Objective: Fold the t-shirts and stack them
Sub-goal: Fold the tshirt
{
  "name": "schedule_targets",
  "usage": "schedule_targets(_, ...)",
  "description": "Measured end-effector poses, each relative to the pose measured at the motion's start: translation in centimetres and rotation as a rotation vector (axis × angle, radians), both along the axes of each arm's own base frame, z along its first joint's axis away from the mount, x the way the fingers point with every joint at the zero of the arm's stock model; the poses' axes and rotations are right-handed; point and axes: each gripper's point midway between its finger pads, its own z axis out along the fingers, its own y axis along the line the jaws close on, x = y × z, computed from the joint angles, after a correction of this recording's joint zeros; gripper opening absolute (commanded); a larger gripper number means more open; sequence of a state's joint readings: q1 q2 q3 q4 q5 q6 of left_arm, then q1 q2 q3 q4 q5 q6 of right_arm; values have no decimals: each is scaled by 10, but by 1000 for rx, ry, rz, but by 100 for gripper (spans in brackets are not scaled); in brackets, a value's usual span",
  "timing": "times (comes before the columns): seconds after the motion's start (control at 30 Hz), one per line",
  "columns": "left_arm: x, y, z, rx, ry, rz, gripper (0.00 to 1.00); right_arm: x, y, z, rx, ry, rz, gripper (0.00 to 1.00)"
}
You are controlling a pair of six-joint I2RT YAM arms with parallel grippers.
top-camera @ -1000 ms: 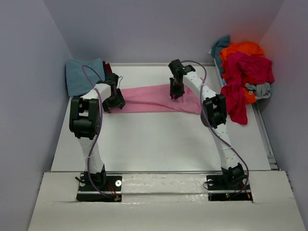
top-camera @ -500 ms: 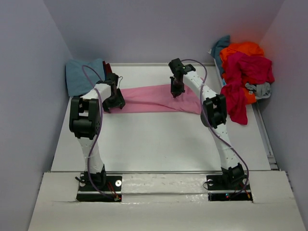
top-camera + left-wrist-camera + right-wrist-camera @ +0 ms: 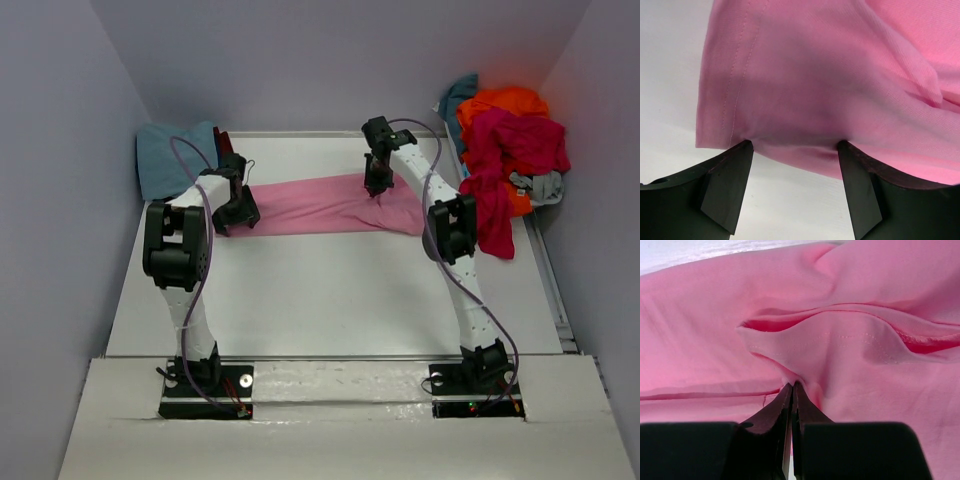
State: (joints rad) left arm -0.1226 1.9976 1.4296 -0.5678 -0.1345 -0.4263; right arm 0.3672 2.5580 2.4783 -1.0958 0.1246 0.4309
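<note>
Right wrist view gives you the clearest read: the right hand [image 3: 791, 385] has its jaws pressed together on a small ridge of the light pink cloth t-shirt [image 3: 865, 350], just below a folded hem with a line of stitching. The pinch looks thin, only a little cloth caught at the tips.

From the top external view, that shirt lies as a long, partly folded band across the far half of the white desk [image 3: 330, 290], with the right hand in from its far edge near the right end and the left hand [image 3: 238, 212] at its left end. In the left wrist view the left hand's fingers [image 3: 730, 185] stand well apart, straddling the plain edge beside the stitched hem; the cloth reaches the tips but is not clamped.

You appear to be mid-fold on the pink shirt, gripping it with the right hand. The next move likely calls for you to open the right hand and let go of the cloth while the left hand stays in place; raising the right alone could drag the band askew or slip the pinch.

A bin shows under the heap at the far right. The dusty blue folded t-shirt [image 3: 175, 158] sits at the far left, and a loose heap of orange, crimson, teal and grey t-shirts [image 3: 515, 140] waits at the far right
</note>
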Motion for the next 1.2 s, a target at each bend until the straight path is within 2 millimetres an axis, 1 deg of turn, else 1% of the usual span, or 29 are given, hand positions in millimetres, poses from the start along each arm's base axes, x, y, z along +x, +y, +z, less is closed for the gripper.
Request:
schedule_targets(0.07,-1,0,0,0,0,0,81,2,-3,0,2,-3,-10,7)
schedule_targets(0.13,-2,0,1,0,1,0,81,3,-4,0,3,-4,-12,10)
schedule_targets(0.17,-3,0,1,0,2,-1,81,3,-3,0,4,-4,-14,14)
schedule_targets(0.2,-3,1,1,1,2,-2,81,3,-3,0,5,-5,-13,19)
schedule_targets(0.27,-3,1,1,2,2,-3,81,4,-2,1,9,-8,-11,35)
schedule_targets(0.3,-3,1,1,2,2,-3,81,4,0,1,18,-10,-5,46)
schedule_targets(0.33,-3,1,1,3,3,-4,81,5,0,1,24,-11,3,50)
schedule_targets(0.37,-3,1,1,3,3,-5,81,6,2,2,37,-14,11,58)
schedule_targets(0.4,-3,1,1,4,3,-6,81,7,3,2,45,-17,15,60)
schedule_targets(0.6,-3,1,1,4,4,-7,81,7,3,1,50,-25,33,62)
schedule_targets(0.73,-4,0,1,4,5,-7,81,2,0,12,42,-32,33,62)
schedule_targets(0.87,-4,1,1,4,5,-7,81,-3,-6,39,38,-69,29,62)
schedule_targets(1.03,-4,0,1,6,5,-9,81,-9,-12,92,46,-152,6,61)
schedule_targets(1.13,-3,-1,3,17,-1,-13,81,-19,-16,108,45,-164,-9,60)
schedule_targets(1.2,-2,-1,7,26,-12,-17,81,-31,-21,106,40,-146,-15,60)
